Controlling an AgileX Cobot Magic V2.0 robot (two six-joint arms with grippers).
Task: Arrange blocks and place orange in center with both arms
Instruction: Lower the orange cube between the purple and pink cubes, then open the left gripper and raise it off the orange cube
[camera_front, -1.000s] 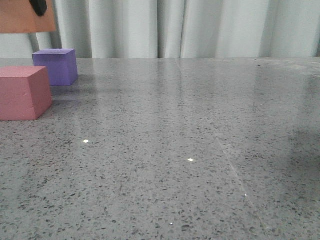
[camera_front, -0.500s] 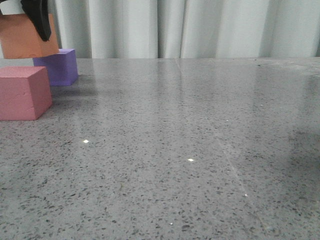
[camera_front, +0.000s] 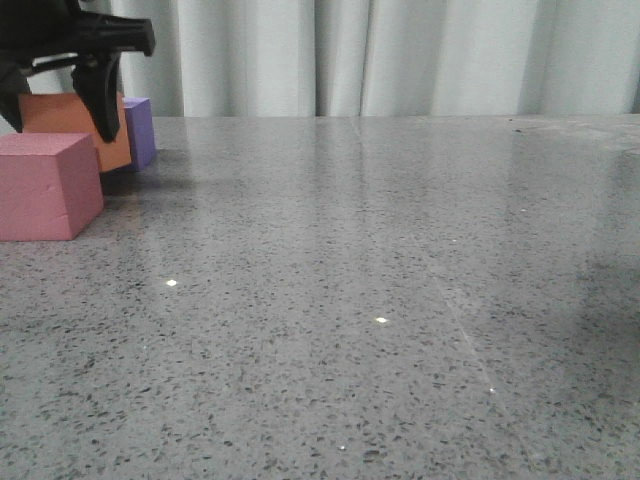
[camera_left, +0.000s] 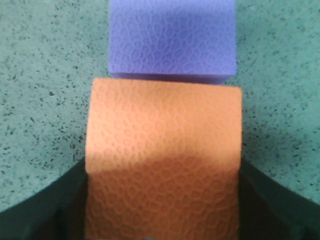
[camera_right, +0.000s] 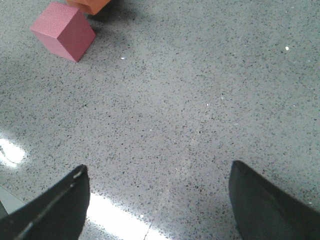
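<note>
Left arm is coming down fast: a second ago the orange cube (camera_front: 75, 128) was hanging high at the top-left corner of the front view, half a second ago it was still hanging just above the level of the purple cube (camera_front: 140, 130), and now it is sitting low, between the pink-red cube (camera_front: 45, 185) and the purple one, looking at or nearly at the table (camera_front: 400, 300). I can't tell whether it is touching down yet. The left gripper (camera_front: 55, 105) is clamping the orange cube on both sides; in the left wrist view the dark fingers (camera_left: 60, 205) are flanking it, with the purple cube just beyond, close or touching, gap not resolvable. That is putting orange in the middle slot of the row, so I'm judging the placing step nearly done; release and retreat are remaining. Risk: orange is crowding purple, and a careless opening could be nudging either neighbour. The right gripper (camera_right: 160, 200) is hanging well apart over bare table, jaws spread wide and holding nothing, with the pink-red cube far off in its view. Count: three cubes, one each of orange, purple, pink-red; two grippers; nothing else showing on the table but a curtain (camera_front: 400, 55) behind.
</note>
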